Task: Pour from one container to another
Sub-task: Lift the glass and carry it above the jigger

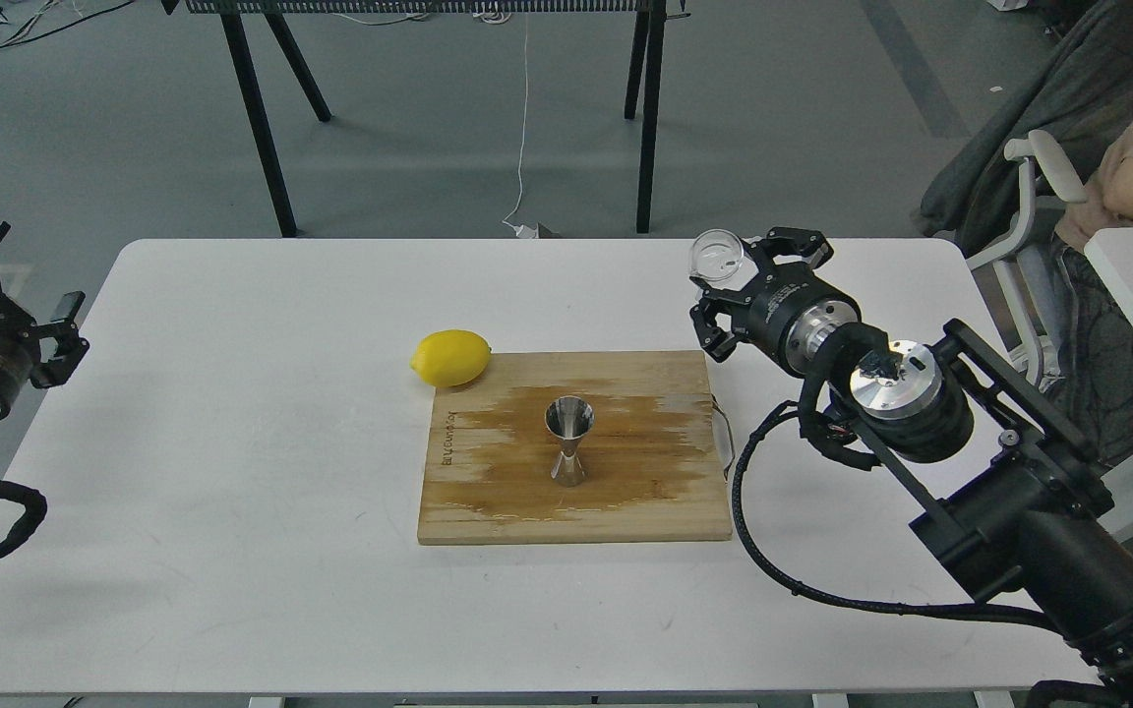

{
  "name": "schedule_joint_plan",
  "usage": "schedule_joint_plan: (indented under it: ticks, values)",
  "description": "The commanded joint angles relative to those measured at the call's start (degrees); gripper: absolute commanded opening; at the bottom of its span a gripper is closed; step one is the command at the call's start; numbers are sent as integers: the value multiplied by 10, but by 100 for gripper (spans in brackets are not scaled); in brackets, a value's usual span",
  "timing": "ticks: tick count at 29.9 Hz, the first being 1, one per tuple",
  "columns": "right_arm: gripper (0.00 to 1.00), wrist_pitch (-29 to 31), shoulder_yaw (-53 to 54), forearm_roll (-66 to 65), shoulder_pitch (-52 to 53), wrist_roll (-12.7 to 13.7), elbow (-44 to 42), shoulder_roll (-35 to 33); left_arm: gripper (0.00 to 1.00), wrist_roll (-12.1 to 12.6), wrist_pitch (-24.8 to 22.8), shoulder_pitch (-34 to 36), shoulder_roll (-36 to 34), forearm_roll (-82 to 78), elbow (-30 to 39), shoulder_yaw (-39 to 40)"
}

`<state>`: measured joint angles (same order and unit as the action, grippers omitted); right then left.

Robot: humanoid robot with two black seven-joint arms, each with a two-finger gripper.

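Right gripper: you pinch the glass cup — beyond the board's right edge.
Left gripper: jaws spread — partly cut off.
Jigger: upright, seemingly open space around.

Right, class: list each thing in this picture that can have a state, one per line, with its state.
glass cup: held in the right claw, lifted, roughly upright.
jigger: upright on the cutting board, untouched.
lemon: whole, at the board's far left corner.
left claw: open, holding nothing.

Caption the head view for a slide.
Right pincer holds glass cup beside the board; jigger upright on it.
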<state>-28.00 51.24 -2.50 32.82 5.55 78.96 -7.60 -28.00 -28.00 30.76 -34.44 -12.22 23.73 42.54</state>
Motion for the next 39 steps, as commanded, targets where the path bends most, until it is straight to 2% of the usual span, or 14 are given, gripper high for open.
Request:
schedule_joint_plan:
  ticks: [1, 15, 39]
  values:
    - [45, 0, -44, -44, 8, 3, 17, 3, 99, 0, 0, 0, 0, 0, 0, 0]
    - [45, 0, -163, -197, 21, 5, 50, -11, 99, 0, 0, -1, 8, -1, 0, -1]
    - [45, 0, -277, -309, 63, 3, 47, -29, 99, 0, 0, -1, 4, -1, 0, -9]
